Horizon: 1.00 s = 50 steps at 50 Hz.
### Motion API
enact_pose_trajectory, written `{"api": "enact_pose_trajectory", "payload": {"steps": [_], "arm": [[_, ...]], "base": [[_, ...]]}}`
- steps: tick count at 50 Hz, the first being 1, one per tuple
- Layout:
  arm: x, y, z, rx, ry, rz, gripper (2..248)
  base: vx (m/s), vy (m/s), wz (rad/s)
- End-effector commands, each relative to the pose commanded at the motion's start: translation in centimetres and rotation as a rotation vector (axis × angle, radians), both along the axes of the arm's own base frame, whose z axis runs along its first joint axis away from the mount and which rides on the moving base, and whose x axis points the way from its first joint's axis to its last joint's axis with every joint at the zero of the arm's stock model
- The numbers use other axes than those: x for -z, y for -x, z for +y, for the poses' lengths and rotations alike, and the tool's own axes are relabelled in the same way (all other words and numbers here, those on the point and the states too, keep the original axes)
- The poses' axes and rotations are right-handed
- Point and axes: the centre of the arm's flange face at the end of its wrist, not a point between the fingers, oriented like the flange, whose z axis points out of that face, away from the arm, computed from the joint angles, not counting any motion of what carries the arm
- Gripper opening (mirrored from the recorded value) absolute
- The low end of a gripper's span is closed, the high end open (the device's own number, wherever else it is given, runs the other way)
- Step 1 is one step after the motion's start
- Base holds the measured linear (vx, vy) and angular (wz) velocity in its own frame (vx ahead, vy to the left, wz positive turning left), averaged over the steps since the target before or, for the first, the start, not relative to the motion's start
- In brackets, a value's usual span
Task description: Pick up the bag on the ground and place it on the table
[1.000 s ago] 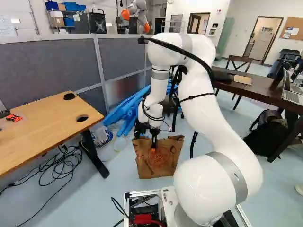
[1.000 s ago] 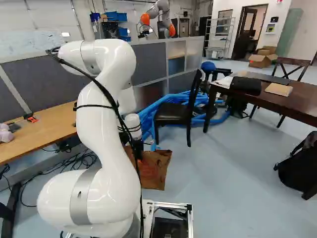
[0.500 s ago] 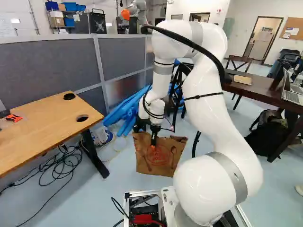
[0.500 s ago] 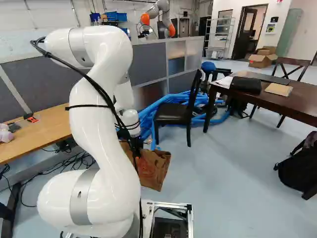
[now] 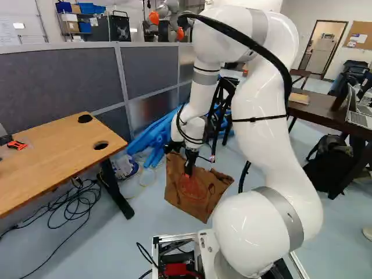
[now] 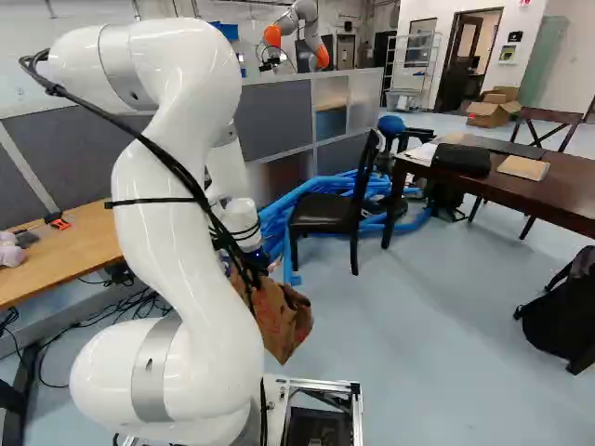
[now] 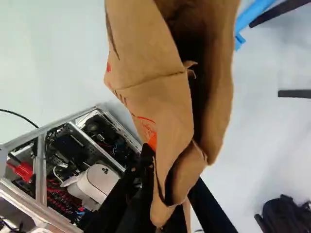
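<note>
The smooth white arm [image 5: 261, 133] fills much of the left base view, right of the middle. At that view's left stands a flat wooden counter [image 5: 52, 157] with round dark holes. Near its centre the brown paper bag [image 5: 193, 189] hangs tilted, creased and matt, seemingly clear of the floor [image 5: 145, 244]. It looks light and limp, likely to crumple or tear, so a gathered fold of the rim is the safest hold. The black pincer [image 7: 173, 164] has that bunched paper pinched between its two fingers.
</note>
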Motion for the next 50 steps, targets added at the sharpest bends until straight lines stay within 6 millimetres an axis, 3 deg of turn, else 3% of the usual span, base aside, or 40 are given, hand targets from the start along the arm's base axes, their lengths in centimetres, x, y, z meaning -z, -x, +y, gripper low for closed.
{"api": "enact_pose_trajectory", "payload": {"steps": [50], "arm": [[-7.3, 1.7, -1.5, 0.554, -0.056, -0.030, 26]], "base": [[0.000, 0.000, 0.000]]}}
